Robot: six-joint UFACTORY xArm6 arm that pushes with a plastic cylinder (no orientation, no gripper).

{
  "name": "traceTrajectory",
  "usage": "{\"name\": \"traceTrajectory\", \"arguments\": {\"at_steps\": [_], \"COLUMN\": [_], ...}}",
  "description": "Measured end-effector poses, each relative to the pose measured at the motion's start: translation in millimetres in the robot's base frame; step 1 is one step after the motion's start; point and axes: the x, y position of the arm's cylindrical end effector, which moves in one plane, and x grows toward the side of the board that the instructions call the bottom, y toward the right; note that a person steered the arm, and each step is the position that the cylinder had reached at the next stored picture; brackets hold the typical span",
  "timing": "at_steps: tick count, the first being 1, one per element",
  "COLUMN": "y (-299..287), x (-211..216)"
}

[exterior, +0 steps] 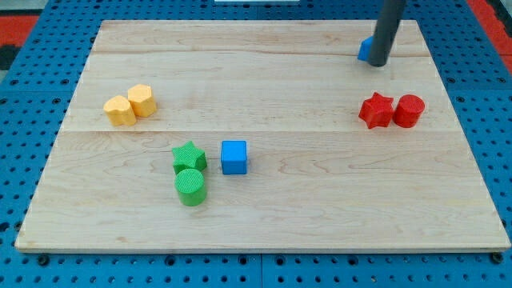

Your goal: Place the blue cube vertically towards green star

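The blue cube [234,157] sits on the wooden board just to the right of the green star [189,156], a small gap between them. A green cylinder [190,186] touches the star from below. My tip [378,63] is far away at the view's top right, resting against another blue block [366,50] that the rod mostly hides.
A red star [376,110] and a red cylinder [409,110] stand side by side at the right. Two yellow blocks [130,105] sit together at the left. The wooden board [264,232] lies on a blue pegboard.
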Motion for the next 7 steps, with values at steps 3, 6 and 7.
{"name": "traceTrajectory", "arguments": {"at_steps": [3, 6, 7], "y": [-32, -158, -252], "x": [-3, 245, 253]}}
